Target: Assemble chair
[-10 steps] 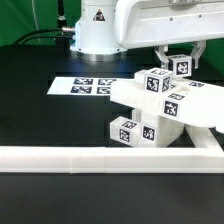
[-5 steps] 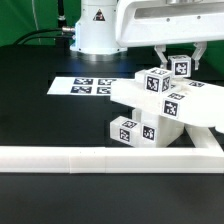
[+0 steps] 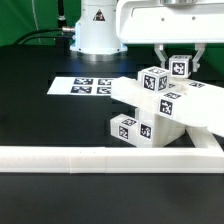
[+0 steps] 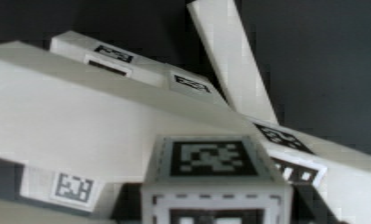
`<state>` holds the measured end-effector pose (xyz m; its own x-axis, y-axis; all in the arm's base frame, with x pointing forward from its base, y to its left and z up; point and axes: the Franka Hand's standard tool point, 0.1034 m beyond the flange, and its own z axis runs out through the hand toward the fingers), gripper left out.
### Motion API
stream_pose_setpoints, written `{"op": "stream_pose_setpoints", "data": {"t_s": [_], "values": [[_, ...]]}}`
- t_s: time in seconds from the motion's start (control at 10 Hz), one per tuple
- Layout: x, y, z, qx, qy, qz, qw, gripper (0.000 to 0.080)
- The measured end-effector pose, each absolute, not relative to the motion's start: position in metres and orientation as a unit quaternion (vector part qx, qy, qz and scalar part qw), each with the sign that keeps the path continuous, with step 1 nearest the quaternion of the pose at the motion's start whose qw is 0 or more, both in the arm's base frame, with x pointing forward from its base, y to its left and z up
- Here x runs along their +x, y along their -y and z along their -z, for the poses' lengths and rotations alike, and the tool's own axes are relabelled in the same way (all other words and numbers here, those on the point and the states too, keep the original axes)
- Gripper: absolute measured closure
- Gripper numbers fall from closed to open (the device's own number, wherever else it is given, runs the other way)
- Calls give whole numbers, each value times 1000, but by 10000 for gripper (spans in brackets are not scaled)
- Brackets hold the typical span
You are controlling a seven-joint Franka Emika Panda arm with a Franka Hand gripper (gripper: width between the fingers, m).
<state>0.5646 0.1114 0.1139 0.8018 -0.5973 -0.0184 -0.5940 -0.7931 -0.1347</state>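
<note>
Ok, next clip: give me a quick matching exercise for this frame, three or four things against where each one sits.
Things:
1. marker board
2. white border rail
3. chair parts
4. gripper

Places:
A. along the near edge of the table
B. at the top post of the stack, a finger on each side
C. flat on the black table, toward the exterior view's left
D. piled just behind the rail, toward the exterior view's right

Pairs: 1-C, 2-A, 3-D, 4-B

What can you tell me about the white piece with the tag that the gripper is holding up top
The held post is a chunky white plastic block, apparently square in section, with a black-and-white square tag on the face toward the exterior camera. The gripper is shut on it, a finger on each side. It stands roughly upright over the chair assembly; whether it touches the parts below is unclear.
</note>
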Motion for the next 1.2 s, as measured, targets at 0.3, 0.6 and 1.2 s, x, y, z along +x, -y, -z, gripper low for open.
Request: {"op": "stream_pose_setpoints", "data": {"t_s": [0.3,0.6,1.2], "values": [[565,-112,-114,-907,-412,1,83,532],[565,-116,-114,-854,-513,-9,87,532],[564,-124,-115,-917,-392,-4,72,156]]}}
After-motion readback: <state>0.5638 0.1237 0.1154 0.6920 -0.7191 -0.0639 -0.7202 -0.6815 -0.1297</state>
